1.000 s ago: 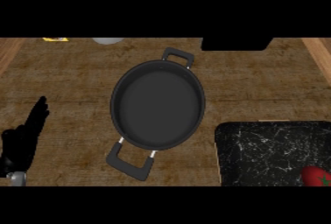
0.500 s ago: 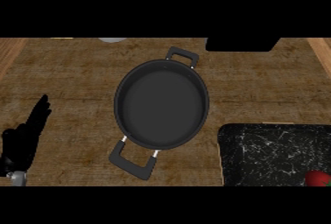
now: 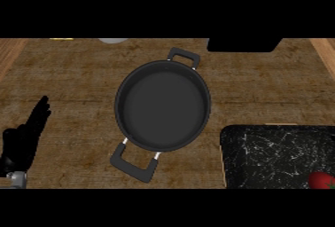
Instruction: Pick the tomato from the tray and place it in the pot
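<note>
A dark oval pot with two handles sits mid-counter, nothing inside it. At the lower right lies a black marbled tray. A red tomato rests in the tray's lower right corner, partly cut off by the view's edge. My left hand rests open at the left edge, fingers pointing up, well apart from the pot. My right hand does not show.
The wooden counter has raised wooden borders at left and right. A black object sits at the back right, a pale round item and a yellow scrap at the back left.
The whole scene has slid slightly down and right in view; the tomato sits lower and nearer the edge. The left hand has kept its pose.
</note>
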`<move>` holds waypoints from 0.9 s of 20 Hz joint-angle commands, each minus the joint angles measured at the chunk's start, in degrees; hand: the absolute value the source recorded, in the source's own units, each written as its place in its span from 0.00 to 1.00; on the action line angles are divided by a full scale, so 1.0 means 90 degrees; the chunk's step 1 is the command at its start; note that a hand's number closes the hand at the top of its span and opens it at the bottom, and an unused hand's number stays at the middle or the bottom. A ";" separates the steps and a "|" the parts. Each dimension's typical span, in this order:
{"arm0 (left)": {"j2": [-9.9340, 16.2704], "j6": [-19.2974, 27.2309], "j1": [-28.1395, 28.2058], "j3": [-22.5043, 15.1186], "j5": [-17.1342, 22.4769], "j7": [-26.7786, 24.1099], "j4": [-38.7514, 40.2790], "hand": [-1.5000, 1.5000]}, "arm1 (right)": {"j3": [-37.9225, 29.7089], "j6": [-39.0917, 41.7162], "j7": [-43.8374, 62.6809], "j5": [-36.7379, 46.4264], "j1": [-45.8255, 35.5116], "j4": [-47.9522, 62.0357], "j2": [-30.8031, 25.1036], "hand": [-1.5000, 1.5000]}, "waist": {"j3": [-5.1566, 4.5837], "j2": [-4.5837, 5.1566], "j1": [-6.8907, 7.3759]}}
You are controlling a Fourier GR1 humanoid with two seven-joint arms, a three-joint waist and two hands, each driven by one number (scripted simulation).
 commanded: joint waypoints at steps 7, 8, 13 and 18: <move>-0.0213 -0.0188 -0.0038 0.0241 -0.0226 0.0157 -0.0139 0.50 | 0.0217 0.1005 0.0610 0.0980 -0.0989 0.0524 0.0779 0.00 | 0.0003 -0.0015 -0.0054; -0.0420 -0.0074 -0.0020 0.0053 -0.0417 0.0007 0.0007 0.50 | 0.0488 0.0835 0.0510 0.1304 -0.0834 0.0469 0.1070 0.00 | 0.0004 -0.0014 -0.0065; -0.0306 -0.0371 0.0129 0.0420 -0.0295 -0.0051 -0.0143 0.50 | 0.0679 0.1242 0.0664 0.1741 -0.1399 0.1099 0.1542 0.00 | 0.0004 -0.0009 -0.0021; -0.0483 -0.0400 -0.0193 0.0434 -0.0543 0.0216 0.0014 0.50 | 0.0687 0.1301 0.1015 0.2340 -0.1250 0.0746 0.2108 0.00 | 0.0003 -0.0016 -0.0071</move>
